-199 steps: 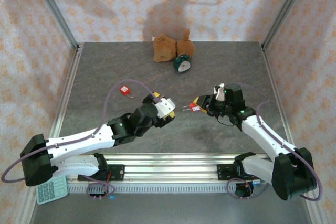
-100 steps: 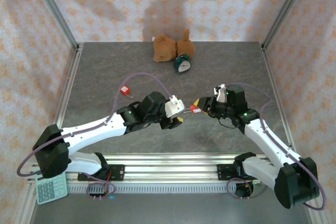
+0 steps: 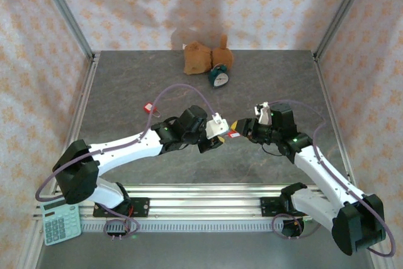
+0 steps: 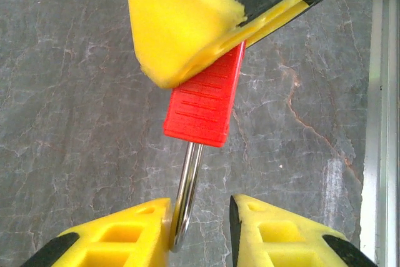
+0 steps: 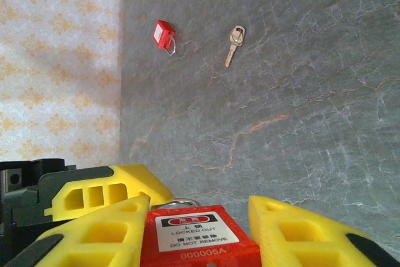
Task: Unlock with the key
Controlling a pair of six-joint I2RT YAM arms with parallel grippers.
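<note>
Right pincer (image 5: 199,217) clamps one padlock (image 5: 199,237); second padlock (image 5: 164,33), one key (image 5: 234,45) loose.

Both arms reach inward, elbows low, their wrists almost meeting at centre. Right gripper (image 3: 239,129): fingers clamped on the body of a red padlock (image 5: 199,237). Left gripper (image 4: 201,214): jaws narrowly apart around the shackle (image 4: 187,189), one finger touching it, the other clear.
</note>
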